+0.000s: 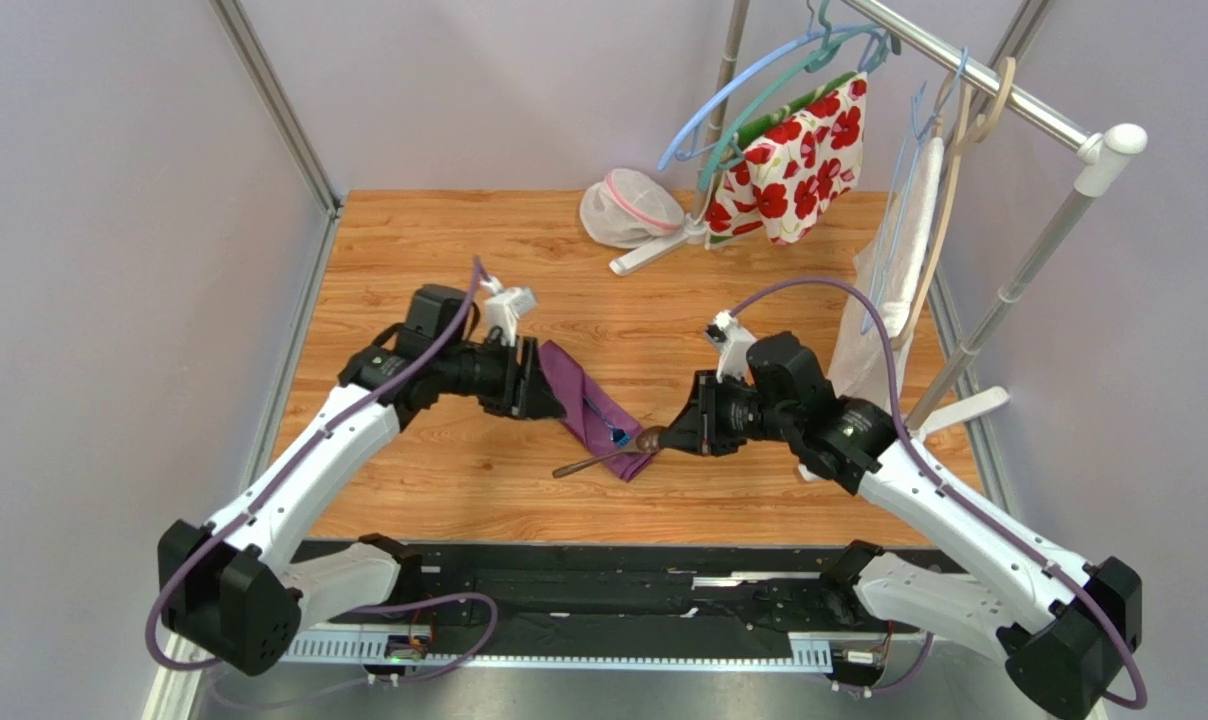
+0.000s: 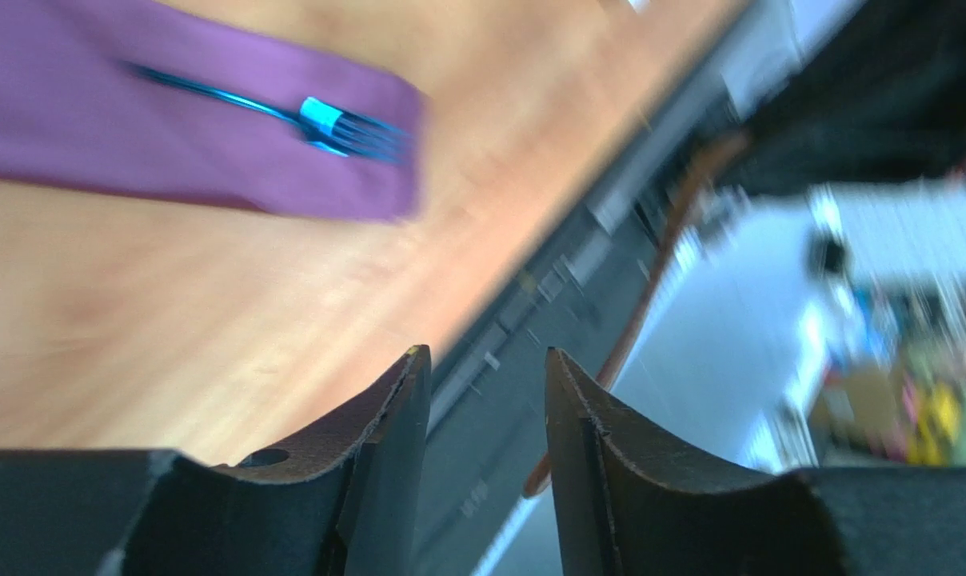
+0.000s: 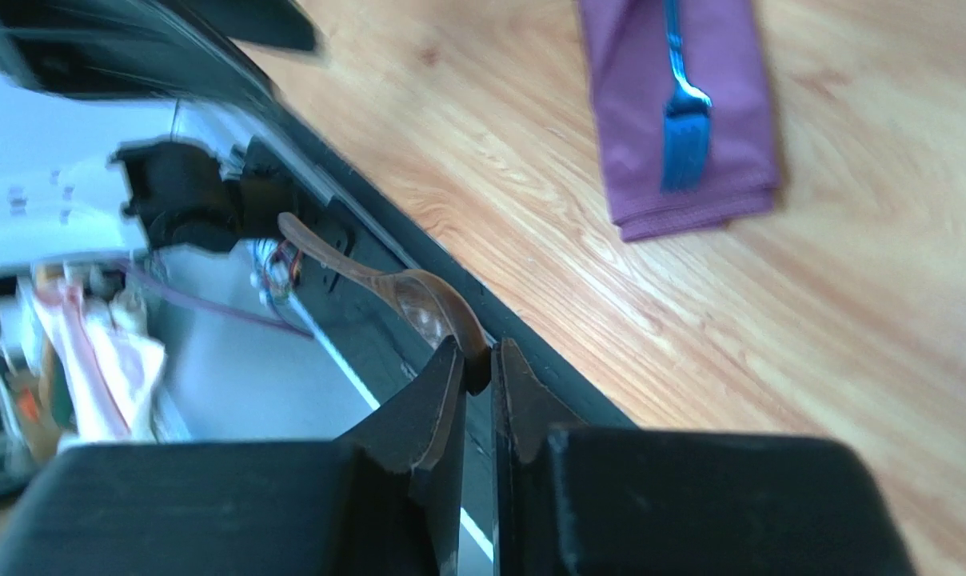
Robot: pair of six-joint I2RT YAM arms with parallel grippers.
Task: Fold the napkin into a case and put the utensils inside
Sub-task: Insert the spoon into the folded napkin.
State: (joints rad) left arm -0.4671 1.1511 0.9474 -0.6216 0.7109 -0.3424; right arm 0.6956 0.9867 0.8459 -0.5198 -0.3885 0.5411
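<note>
Worktop (image 1: 415, 270): wood-grain, walled on left and right.

Napkin (image 1: 583, 393): plum cloth folded into a narrow strip, lying flat near the middle of the worktop. It runs on a slant from far-left to near-right. Also seen in the left wrist view (image 2: 152, 120) and the right wrist view (image 3: 692, 108).

Fork (image 1: 621, 437): blue, lying along the top of the napkin at its near-right end, tines toward that end. The tines stop just inside the cloth edge. It is sharper in the right wrist view (image 3: 680, 132) and blurred in the left wrist view (image 2: 332, 126).

Left end effector (image 1: 532, 378): at the far-left end of the napkin; it is held well clear of the cloth. In its own camera (image 2: 486, 372) the jaws stand apart, with a clear gap and nothing between them.

Right end effector (image 1: 682, 431): just right of the napkin's near end. Its own camera (image 3: 478, 360) shows the jaws pinched almost together on the spoon (image 3: 428, 300).

Spoon: brown, held by the rim of its bowl. From overhead (image 1: 643, 443) the bowl sits at the right end effector's tips, and the handle reaches left across the napkin's near-right corner. It is held well clear of the cloth.

Far edge, well away from the napkin:
- A white mesh pouch (image 1: 625, 207) on the worktop.
- A clothes rack (image 1: 1016, 105) at the far right, carrying hangers (image 1: 745, 90) and a red-flowered white cloth (image 1: 791, 162).
</note>
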